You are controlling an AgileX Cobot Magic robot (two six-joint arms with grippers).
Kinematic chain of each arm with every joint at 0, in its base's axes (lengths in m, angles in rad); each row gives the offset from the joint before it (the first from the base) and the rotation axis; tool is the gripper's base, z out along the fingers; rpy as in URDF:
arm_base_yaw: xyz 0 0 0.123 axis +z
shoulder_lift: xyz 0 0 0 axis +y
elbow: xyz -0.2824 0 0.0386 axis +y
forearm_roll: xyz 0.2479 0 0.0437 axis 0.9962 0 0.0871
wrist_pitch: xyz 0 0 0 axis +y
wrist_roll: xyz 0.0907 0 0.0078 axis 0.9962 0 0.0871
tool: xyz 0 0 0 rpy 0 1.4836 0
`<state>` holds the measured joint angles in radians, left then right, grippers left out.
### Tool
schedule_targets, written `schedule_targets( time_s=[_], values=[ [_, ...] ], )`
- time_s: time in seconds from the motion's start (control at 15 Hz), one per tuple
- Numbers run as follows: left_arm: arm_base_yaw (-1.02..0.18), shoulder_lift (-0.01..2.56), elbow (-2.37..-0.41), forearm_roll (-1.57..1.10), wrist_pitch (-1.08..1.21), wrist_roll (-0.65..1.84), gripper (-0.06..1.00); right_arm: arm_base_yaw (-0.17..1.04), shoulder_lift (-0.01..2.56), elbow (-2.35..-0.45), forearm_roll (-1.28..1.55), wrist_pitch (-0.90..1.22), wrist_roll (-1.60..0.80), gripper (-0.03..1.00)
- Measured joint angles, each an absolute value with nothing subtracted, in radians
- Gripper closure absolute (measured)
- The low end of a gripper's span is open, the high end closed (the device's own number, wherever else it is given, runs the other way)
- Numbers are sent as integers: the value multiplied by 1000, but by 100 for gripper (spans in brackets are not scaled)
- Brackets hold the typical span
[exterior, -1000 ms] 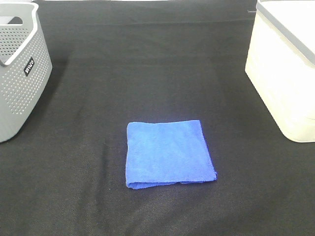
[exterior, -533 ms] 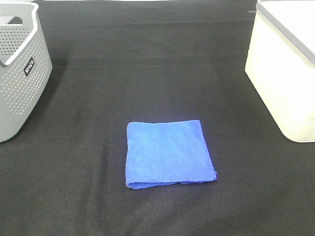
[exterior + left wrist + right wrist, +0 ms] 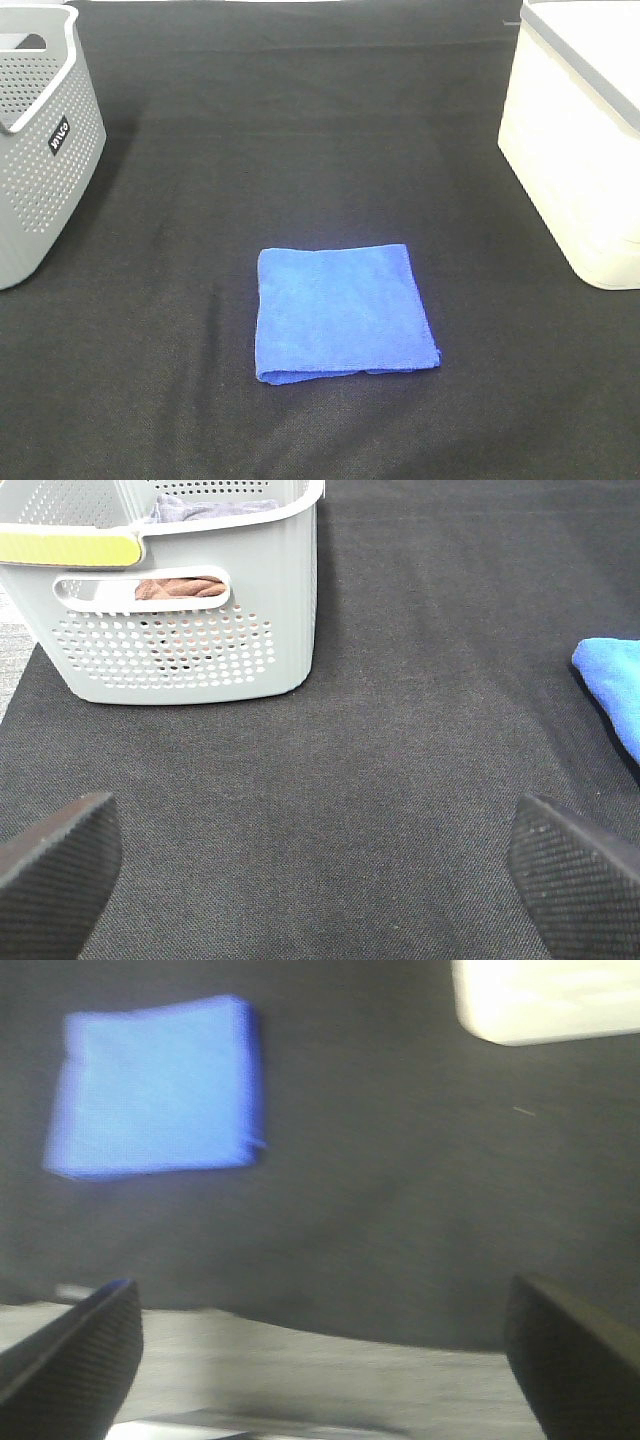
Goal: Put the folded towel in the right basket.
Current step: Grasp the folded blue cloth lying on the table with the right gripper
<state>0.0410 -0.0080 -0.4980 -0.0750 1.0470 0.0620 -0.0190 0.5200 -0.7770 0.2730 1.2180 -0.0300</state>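
Over on the left, the grey basket [image 3: 40,150] stands at the side of the black mat [image 3: 300,120] with a few cloths [image 3: 180,585] inside, and the left gripper [image 3: 320,870] hangs high near it, spread wide with nothing between its fingers. Nothing of the job looks done yet: the blue towel [image 3: 342,312] lies flat and folded in the middle of the mat, towards the near side, well apart from both baskets and touched by neither arm. Bare mat runs all round it, so there is plenty of room to come down on it. Its layered edge faces the near side, which seems the likeliest place to pinch. Further right, the right gripper [image 3: 320,1350] is also wide open and empty, looking down from beyond the mat's near edge in a blurred view. Farthest right sits the white basket [image 3: 580,150], with a clear stretch of mat between it and the towel; its wall is tall, so I'd expect the towel must be lifted over the rim
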Motion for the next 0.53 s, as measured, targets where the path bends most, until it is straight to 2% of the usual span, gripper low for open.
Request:
schedule_targets(
  time_s=[0.2, 0.53],
  values=[
    [41, -8, -498, -76, 1047, 62, -3, -19, 744, -933, 407, 1215, -32, 2],
    [41, -8, -498, -76, 1047, 62, -3, -19, 966, -957, 581, 1208, -69, 2]
  ],
)
